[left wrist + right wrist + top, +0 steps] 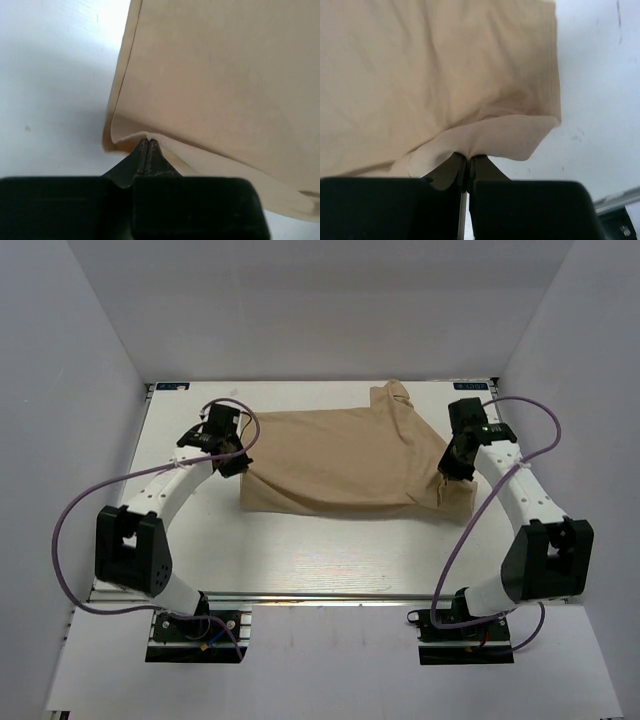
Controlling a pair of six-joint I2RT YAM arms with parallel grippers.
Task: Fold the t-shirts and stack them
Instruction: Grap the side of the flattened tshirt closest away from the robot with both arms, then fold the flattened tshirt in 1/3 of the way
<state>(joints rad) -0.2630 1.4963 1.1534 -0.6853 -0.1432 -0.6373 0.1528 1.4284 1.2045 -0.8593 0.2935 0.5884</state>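
Now left hand [149,142], right hand [468,159] pinch t-shirt [345,455], perhaps lifted.

The t-shirt [345,460] lies on the table [300,560]
Left gripper [238,464] at its left edge — right gripper [452,470] at its right.

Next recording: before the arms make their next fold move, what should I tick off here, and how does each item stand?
1. Left gripper shut on the t-shirt: ok, its edge is pinched at the tips.
2. Right gripper shut on the t-shirt: ok, a flap of cloth is pinched at the tips.
3. Grips on opposite sides: ok, one at the left edge, one at the right.
4. Cloth smooth between the grips: not ok, it is bunched by the right gripper and at the far right corner.
5. Layers held by each gripper: cannot tell.
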